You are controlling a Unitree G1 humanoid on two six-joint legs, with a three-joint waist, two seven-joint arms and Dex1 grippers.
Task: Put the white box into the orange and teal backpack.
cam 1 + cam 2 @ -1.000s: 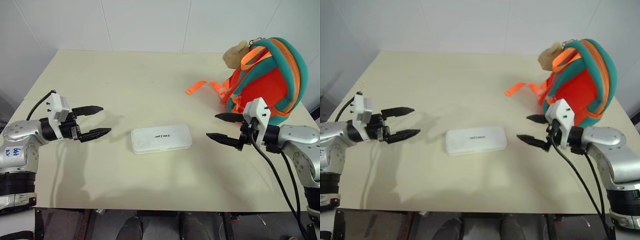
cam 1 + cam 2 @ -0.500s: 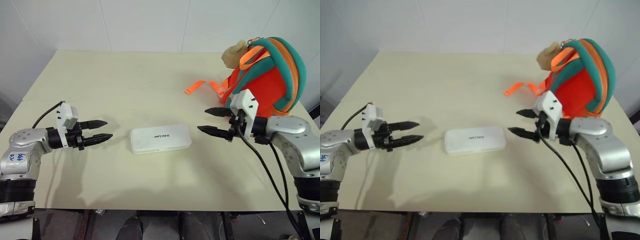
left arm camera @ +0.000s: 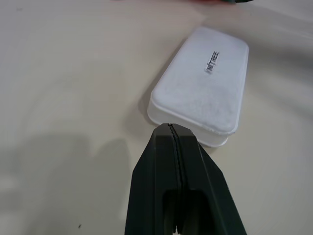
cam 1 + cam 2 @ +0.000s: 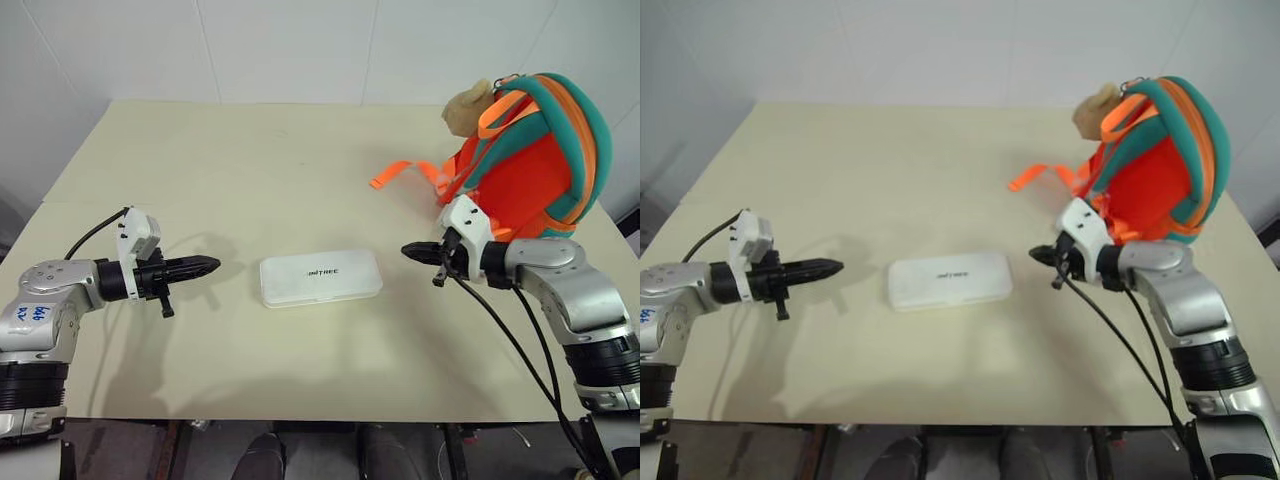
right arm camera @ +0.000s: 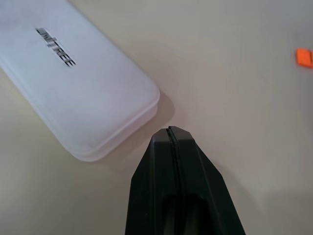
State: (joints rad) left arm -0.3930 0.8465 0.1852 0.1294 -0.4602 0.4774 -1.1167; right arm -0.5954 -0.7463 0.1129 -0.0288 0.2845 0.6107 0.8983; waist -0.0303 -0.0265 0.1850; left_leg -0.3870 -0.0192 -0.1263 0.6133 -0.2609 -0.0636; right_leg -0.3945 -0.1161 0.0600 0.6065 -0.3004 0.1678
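Observation:
The white box (image 4: 321, 278) lies flat in the middle of the table, its dark lettering facing up. To its left my left gripper (image 4: 210, 265) is shut and holds nothing, its tip aimed at the box's left end, a short gap away. On the other side my right gripper (image 4: 408, 252) is also shut and holds nothing, pointing at the box's right end with a small gap. Each wrist view shows a closed tip just short of a box (image 3: 203, 86) end (image 5: 78, 83). The orange and teal backpack (image 4: 535, 155) stands upright at the far right, a tan plush animal (image 4: 468, 108) on top.
An orange strap (image 4: 400, 174) trails from the backpack onto the cream table (image 4: 250, 160). White walls stand behind the table; its front edge runs just below both arms.
Both grippers have closed from wide open to shut. The right gripper has moved left and down toward the box's right end; the left gripper has dropped lower.

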